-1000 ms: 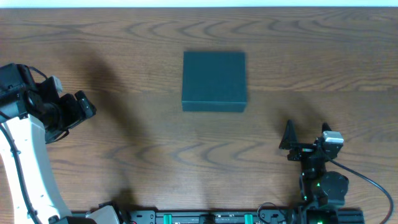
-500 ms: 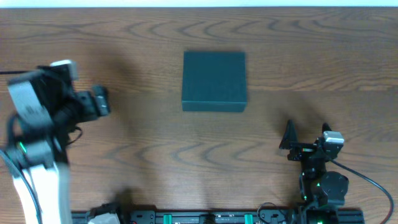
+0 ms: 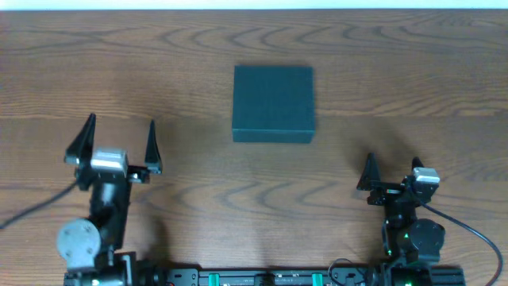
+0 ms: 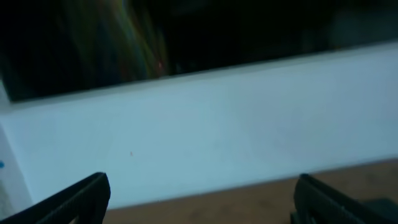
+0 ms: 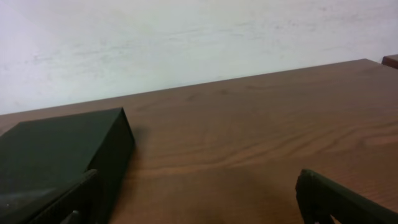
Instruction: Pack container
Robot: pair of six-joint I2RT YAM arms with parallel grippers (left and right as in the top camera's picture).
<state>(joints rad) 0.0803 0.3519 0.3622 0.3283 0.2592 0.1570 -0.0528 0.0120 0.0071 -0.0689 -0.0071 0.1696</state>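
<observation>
The container (image 3: 273,103), a dark green square box with its lid down, lies on the wooden table (image 3: 238,199) a little behind the middle. In the right wrist view the container (image 5: 59,155) shows at the lower left. My left gripper (image 3: 117,138) stands open at the front left, pointing toward the far edge, about a box-width left of the container. Its wrist view (image 4: 199,202) holds only blurred wall and a strip of table between the fingers. My right gripper (image 3: 392,171) stands open at the front right, below and right of the container. Nothing sits between either pair of fingers.
The table's far edge (image 3: 254,9) meets a pale wall (image 5: 186,43). The arm bases and a black rail (image 3: 262,278) line the front edge. No snacks or other objects show on the wood.
The left arm swung in a little from the far left edge and turned its fingers to face the far edge. The right arm and container stayed still.
</observation>
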